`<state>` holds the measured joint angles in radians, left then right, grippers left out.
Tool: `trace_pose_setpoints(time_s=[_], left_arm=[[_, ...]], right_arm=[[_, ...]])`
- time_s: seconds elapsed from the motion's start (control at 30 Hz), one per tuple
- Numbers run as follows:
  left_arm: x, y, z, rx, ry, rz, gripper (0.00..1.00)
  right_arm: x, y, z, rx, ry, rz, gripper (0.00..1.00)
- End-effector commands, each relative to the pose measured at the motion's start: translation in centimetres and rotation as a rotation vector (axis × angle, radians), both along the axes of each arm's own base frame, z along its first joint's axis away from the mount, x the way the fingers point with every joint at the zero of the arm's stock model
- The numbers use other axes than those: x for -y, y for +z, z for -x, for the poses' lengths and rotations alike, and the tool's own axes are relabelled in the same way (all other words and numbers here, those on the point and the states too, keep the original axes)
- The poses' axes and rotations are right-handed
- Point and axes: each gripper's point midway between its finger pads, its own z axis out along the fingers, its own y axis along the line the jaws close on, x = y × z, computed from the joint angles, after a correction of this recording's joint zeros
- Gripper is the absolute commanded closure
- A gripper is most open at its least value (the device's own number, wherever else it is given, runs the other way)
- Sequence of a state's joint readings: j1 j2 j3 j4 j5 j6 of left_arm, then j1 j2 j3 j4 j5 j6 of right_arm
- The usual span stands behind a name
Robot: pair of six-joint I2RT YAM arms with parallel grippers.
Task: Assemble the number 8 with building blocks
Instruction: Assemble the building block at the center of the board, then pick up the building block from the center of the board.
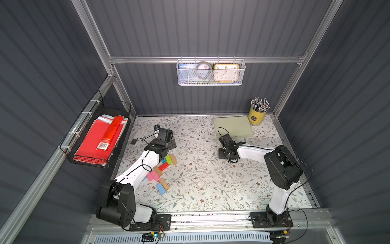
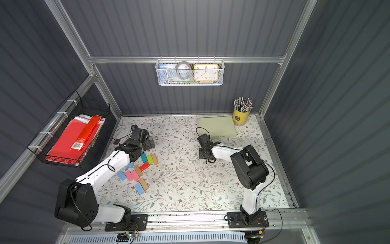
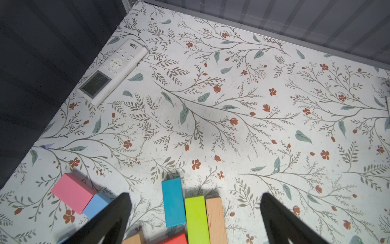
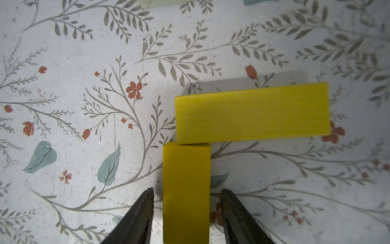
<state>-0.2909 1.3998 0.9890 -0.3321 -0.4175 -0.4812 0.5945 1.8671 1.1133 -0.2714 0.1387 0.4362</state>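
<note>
Red folders (image 1: 88, 143) are lying in the black wire basket (image 1: 88, 162) at far left; to its right the left gripper (image 3: 195, 196) is hanging with jaws spread wide, holding nothing, over the loose building blocks (image 1: 153, 175) clustered on the floral table (image 1: 211, 186) in pink, blue, red, green and tan. Further right, the right gripper (image 4: 186, 190) is straddling a yellow block (image 4: 186, 169), fingers (image 4: 139, 213) parted with a gap showing each side, that block's end touching a second yellow block (image 4: 252, 112) at a corner, while a yellow cup of pencils (image 1: 255, 116) is standing by the back wall.
</note>
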Motion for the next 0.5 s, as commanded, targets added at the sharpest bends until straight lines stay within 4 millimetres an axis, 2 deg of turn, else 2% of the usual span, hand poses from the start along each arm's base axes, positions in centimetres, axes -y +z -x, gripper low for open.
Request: trace_pose_setpoints(time_s=[0.0, 0.07, 0.17, 0.27, 0.37, 0.47], left_arm=[[-0.2, -1.0, 0.2, -0.035, -0.002, -0.003, 0.01], [-0.7, -1.3, 0.2, -0.048, 0.021, 0.008, 0.0], [-1.6, -2.8, 0.2, -0.1, 0.056, 0.06, 0.01], [-2.2, -4.3, 0.3, -0.143, 0.069, 0.087, 0.01], [-2.4, -5.8, 0.2, -0.207, 0.066, 0.1, 0.01], [-2.5, -7.1, -0.2, -0.25, 0.06, 0.125, 0.01]], right_arm=[[-0.3, 3.0, -0.2, 0.026, 0.001, -0.039, 0.38], [-0.4, 5.3, -0.5, 0.072, 0.001, -0.061, 0.36], [-0.1, 9.0, -1.0, 0.163, -0.001, -0.082, 0.31], [0.8, 11.4, -1.1, 0.222, -0.01, -0.083, 0.29], [1.9, 12.7, -0.9, 0.253, -0.025, -0.097, 0.28], [2.9, 12.9, -0.6, 0.274, -0.044, -0.125, 0.28]])
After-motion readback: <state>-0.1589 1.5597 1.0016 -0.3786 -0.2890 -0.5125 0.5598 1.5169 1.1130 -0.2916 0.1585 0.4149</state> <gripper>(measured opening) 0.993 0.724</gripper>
